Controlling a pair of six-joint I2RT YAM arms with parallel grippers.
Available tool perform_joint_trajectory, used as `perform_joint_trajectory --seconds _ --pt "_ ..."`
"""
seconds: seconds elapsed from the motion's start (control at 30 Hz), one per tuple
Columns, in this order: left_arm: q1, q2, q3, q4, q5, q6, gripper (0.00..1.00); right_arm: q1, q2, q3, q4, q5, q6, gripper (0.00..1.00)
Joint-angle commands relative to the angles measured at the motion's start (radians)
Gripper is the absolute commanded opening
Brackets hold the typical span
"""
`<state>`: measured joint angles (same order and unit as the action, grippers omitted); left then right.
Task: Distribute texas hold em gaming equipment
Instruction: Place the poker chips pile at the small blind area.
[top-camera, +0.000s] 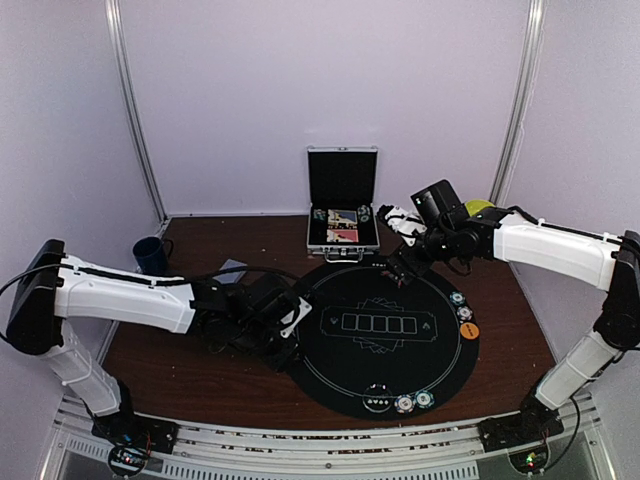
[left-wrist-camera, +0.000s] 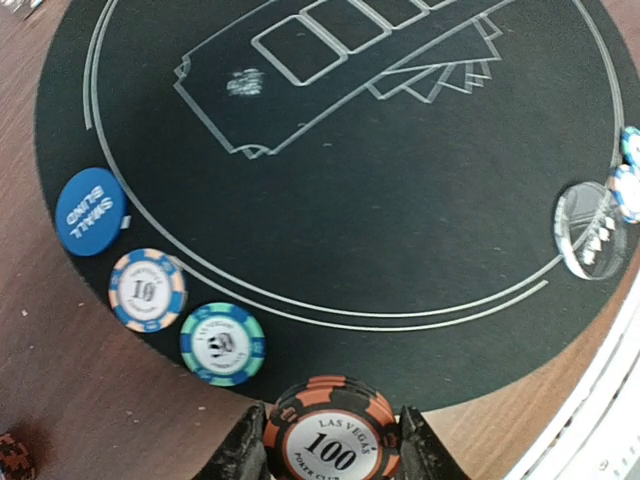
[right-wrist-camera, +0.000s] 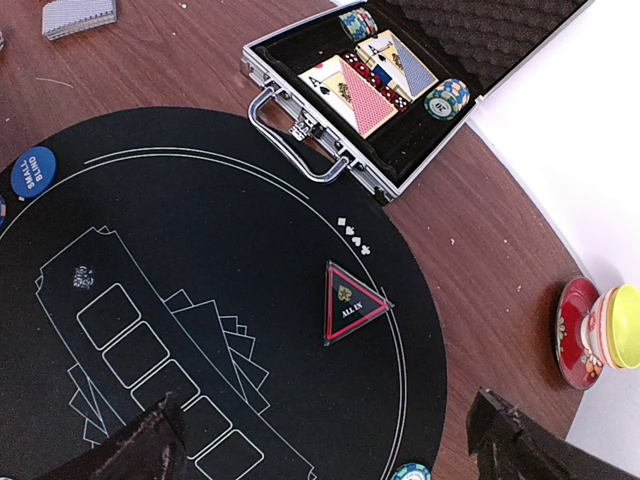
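Black mat (top-camera: 340, 370) | left arm (top-camera: 130, 295) low, left jaws clamp orange chip (left-wrist-camera: 333, 440) | right arm (top-camera: 550, 245) extended, right jaws wide, empty

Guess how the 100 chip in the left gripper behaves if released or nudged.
The 100 chip seems stiff: the left gripper pinches it across its rim unbent. Being round, it may roll if it lands on edge. Flat on the black mat, it probably slides little.

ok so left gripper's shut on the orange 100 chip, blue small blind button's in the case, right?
No: left wrist view shows the blue small blind button at the edge of the mat, not in the case. The left gripper is shut on the orange 100 chip.
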<state>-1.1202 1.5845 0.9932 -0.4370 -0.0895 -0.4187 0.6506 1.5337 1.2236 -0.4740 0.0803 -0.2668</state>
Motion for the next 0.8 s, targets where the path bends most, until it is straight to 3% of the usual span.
perform_joint_trajectory --seconds 0.0,0.27,0.77 --pt "-0.018 -0.002 -0.022 0.079 -0.015 -0.047 0.0 0.006 -0.011 -0.01 0.014 0.018 -0.011 1.0" --pt "-0.026 0.032 -0.102 0.154 -0.086 -0.231 0.0 0.006 -0.015 -0.01 0.013 0.018 -0.011 1.0" --pt "-0.031 0.177 -0.053 0.159 -0.125 -0.316 0.0 0.006 -0.019 -0.01 0.013 0.013 -0.011 1.0"
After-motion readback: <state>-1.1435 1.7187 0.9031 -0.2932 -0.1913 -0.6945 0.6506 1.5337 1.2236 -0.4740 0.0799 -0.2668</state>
